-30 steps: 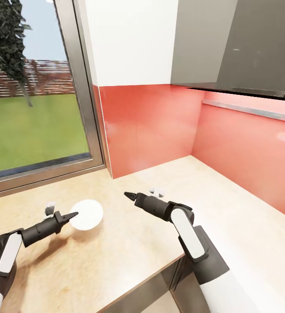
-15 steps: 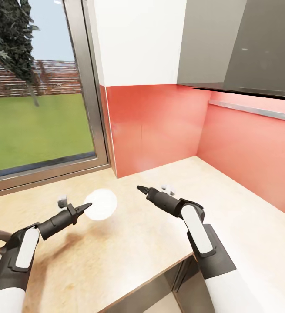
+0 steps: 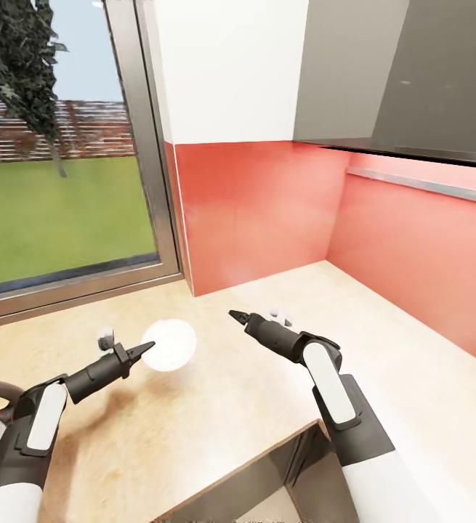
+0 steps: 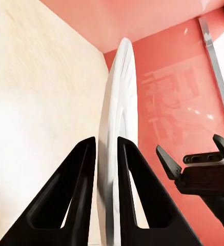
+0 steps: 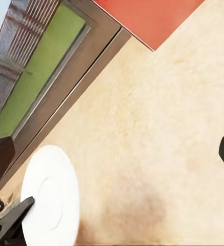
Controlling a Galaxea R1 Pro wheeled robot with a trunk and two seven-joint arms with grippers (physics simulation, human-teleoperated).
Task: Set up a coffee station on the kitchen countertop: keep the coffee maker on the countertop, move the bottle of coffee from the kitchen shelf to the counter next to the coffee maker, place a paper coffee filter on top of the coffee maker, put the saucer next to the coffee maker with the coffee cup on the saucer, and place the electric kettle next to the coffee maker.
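My left gripper (image 3: pixel 144 349) is shut on the rim of the saucer (image 3: pixel 169 345), a small round white plate held just above the kitchen countertop (image 3: pixel 230 407). The left wrist view has the saucer (image 4: pixel 119 128) edge-on between the two black fingers (image 4: pixel 81 195). My right gripper (image 3: pixel 236 316) hovers over the counter to the right of the saucer, with nothing in it. In the left wrist view the right gripper (image 4: pixel 191 148) has its fingertips spread apart, so it is open. The right wrist view looks across at the saucer (image 5: pixel 50 195) and the left gripper (image 5: pixel 14 218).
A red backsplash (image 3: pixel 267 211) meets in a corner behind the counter. A large window (image 3: pixel 63 181) with a metal frame runs along the left. Grey wall cabinets (image 3: pixel 412 73) hang at the upper right. The counter's front edge (image 3: pixel 267 457) lies below my right arm.
The whole view has shifted a little. My left gripper with the saucer and my right gripper have both moved slightly forward toward the wall corner. Over the last half second almost nothing moved.
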